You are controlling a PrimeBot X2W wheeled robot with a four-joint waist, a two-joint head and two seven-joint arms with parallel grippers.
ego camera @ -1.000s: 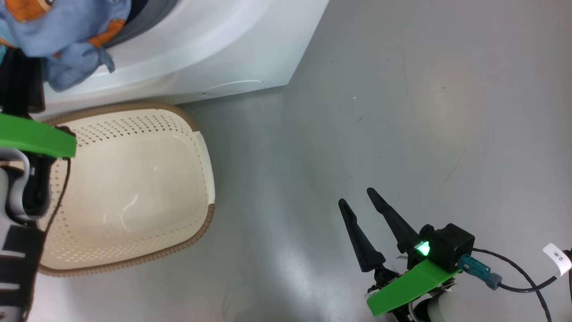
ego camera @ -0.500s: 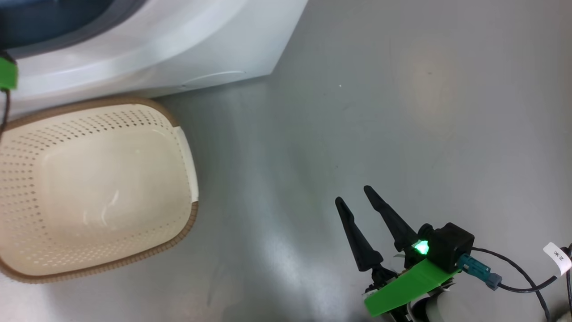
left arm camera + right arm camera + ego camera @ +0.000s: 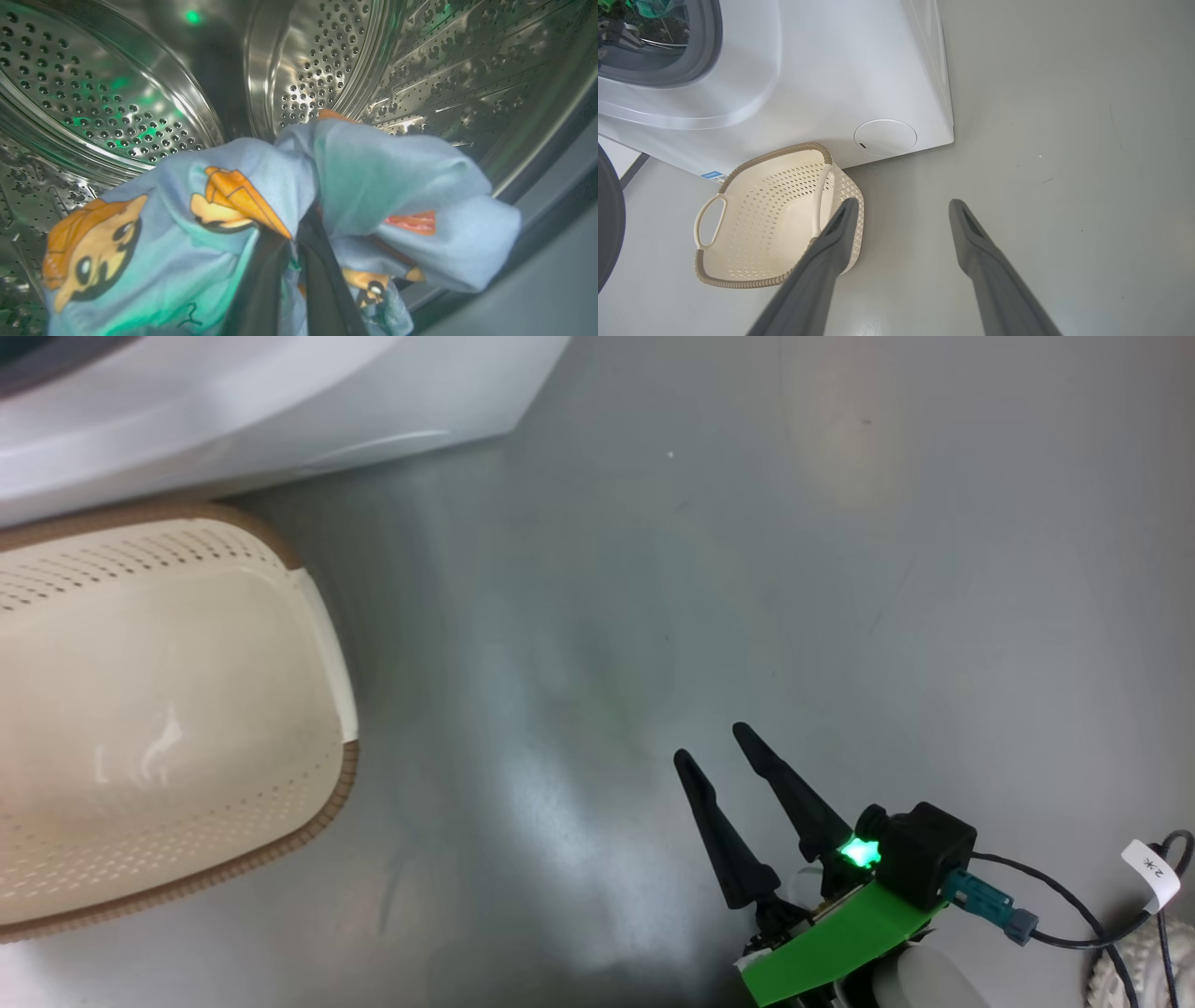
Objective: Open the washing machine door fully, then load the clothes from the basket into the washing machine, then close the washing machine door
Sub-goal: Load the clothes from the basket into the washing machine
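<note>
Inside the washing machine's steel drum, your left tool is pinched tight on the clothes, the light blue cloth with orange cartoon pictures. The cloth is bunched up around the two dark fingers, with the drum's holey wall behind it. Your right tool is spread wide and holds nothing. It hangs over the grey floor, well apart from the washing machine. The cream basket sits on the floor just beside the machine's white front, below the round hole with its grey rubber ring, and left of the round white flap. A dark edge of the door shows at the left of the right wrist view, swung away from the hole.
</note>
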